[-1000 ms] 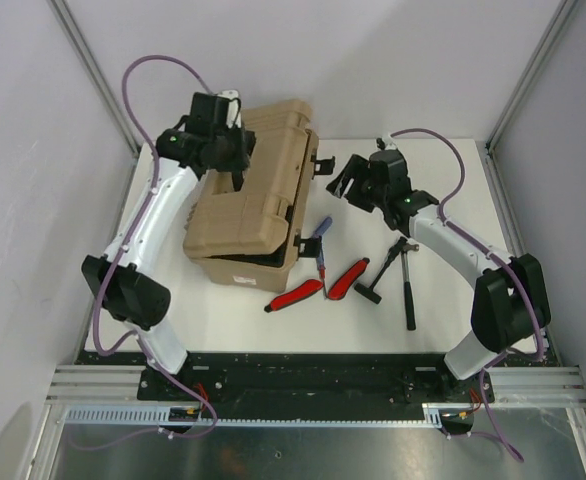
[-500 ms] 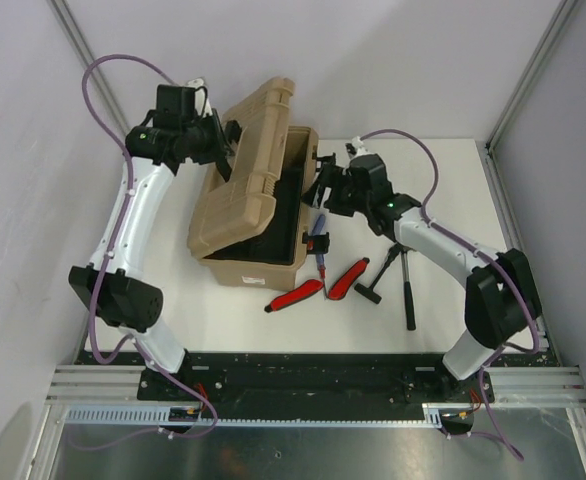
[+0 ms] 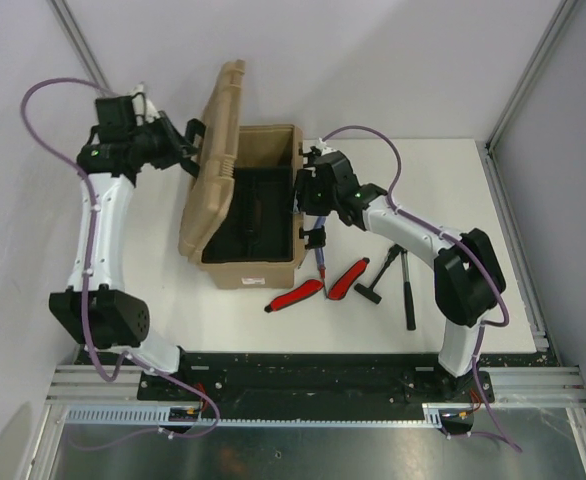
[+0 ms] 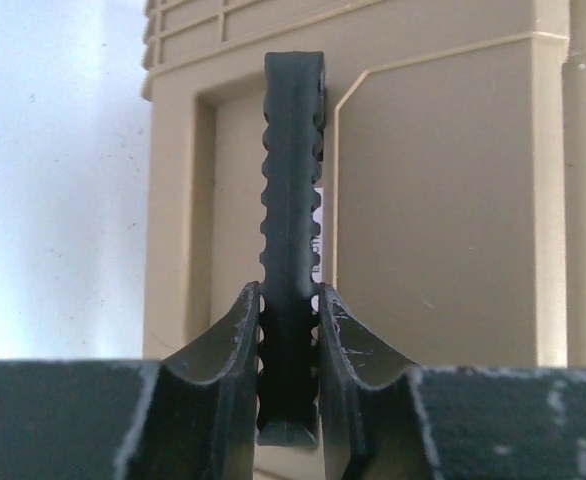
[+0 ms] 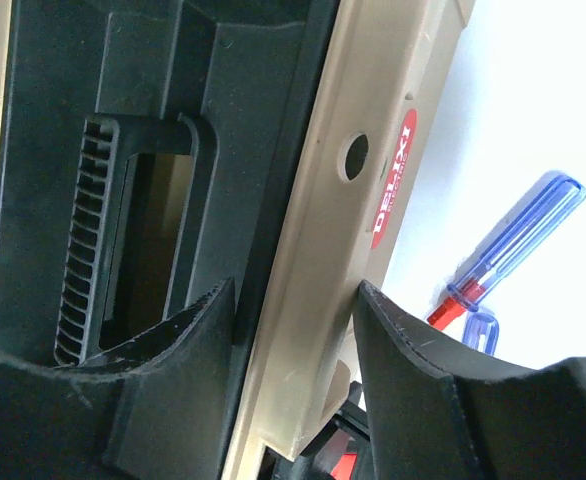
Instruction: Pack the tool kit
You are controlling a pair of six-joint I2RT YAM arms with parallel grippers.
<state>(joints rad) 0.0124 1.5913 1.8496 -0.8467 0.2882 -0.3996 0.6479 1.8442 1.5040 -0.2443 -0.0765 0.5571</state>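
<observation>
The tan toolbox [image 3: 253, 272] stands open at centre left, its lid [image 3: 213, 170] upright on the left side. The black inner tray [image 3: 248, 215] shows inside. My left gripper [image 3: 178, 140] is shut on the black lid handle [image 4: 293, 150] and holds the lid [image 4: 443, 200] up. My right gripper [image 3: 308, 192] straddles the box's right wall [image 5: 353, 120], one finger over the tray [image 5: 53, 120], one outside, closed against the wall. A blue-red screwdriver [image 3: 321, 250] lies by the box and also shows in the right wrist view [image 5: 518, 235].
Two red-handled tools [image 3: 295, 296] [image 3: 349, 278] lie in front of the box's right corner. A black hammer [image 3: 378, 275] and a long black tool [image 3: 409, 290] lie to their right. The tray has a ribbed carry handle [image 5: 93, 240]. Cage posts stand at the back corners.
The lid has swung from partly open to upright as my left gripper pulled it up and to the left. My right gripper has moved left from the table onto the box's right wall.
</observation>
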